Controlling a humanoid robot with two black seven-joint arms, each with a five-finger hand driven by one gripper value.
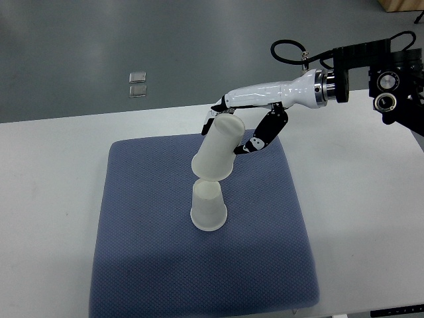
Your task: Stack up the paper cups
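A white paper cup [209,207] stands upside down on the blue mat [139,218], wide rim down. A second white paper cup [218,147] hangs tilted just above it, mouth downward, its rim nearly touching the lower cup's top. My right hand [240,126] is shut on the upper end of this tilted cup, with black fingers [265,132] curled along its right side. The right arm reaches in from the right edge. No left arm is visible.
The blue mat lies on a white table [53,172]. Two small shiny squares [138,84] sit on the grey floor beyond the table's far edge. A black camera unit [391,86] is mounted at the right.
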